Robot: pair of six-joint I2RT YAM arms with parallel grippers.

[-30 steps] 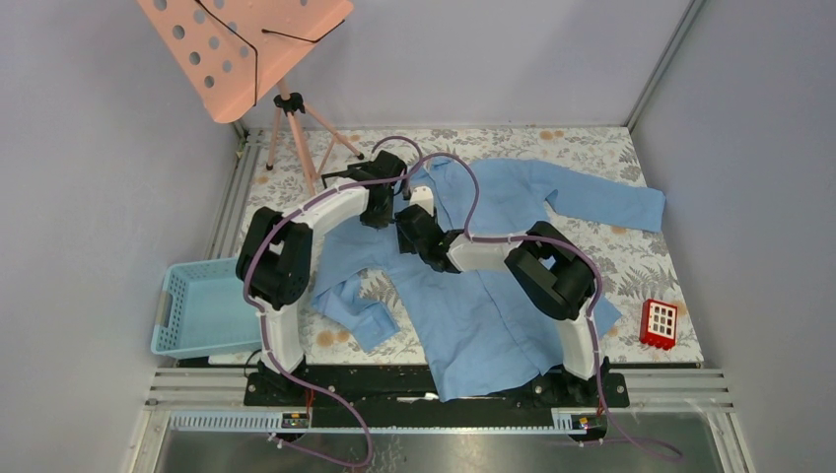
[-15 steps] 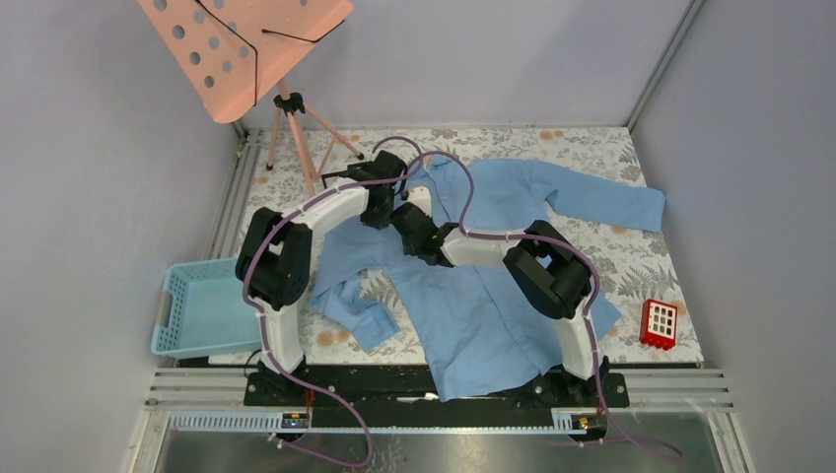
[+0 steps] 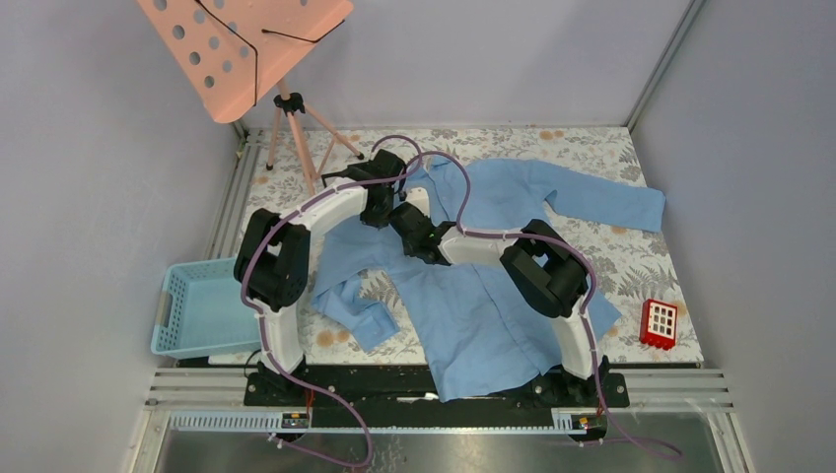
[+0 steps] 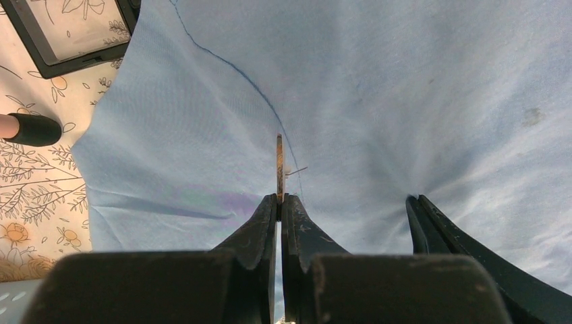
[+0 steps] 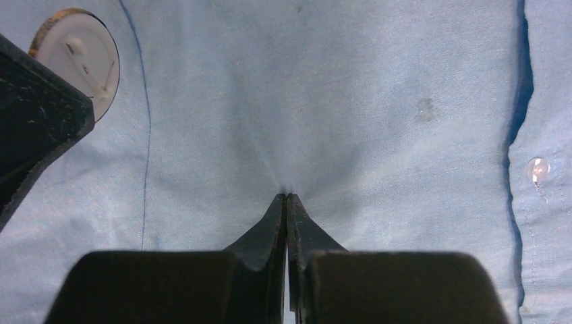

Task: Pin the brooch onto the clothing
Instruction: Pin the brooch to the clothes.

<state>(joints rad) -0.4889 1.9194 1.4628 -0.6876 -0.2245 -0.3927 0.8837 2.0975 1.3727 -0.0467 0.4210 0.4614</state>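
Left wrist view: shows left gripper [image 4: 278, 201] clamped shut on the brooch [image 4: 279, 162], disc edge-on just beyond its fingertips, pin pointing right toward the shirt [image 4: 405, 81] fold pinched by the closed right gripper [image 5: 287, 197] close alongside.

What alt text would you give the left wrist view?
The left jaws are shut on a thin round brooch, seen edge-on, its pin sticking out to the right over the blue shirt. At the right, the right jaws pinch a pucker of the fabric. A floral table cover shows at the left edge.
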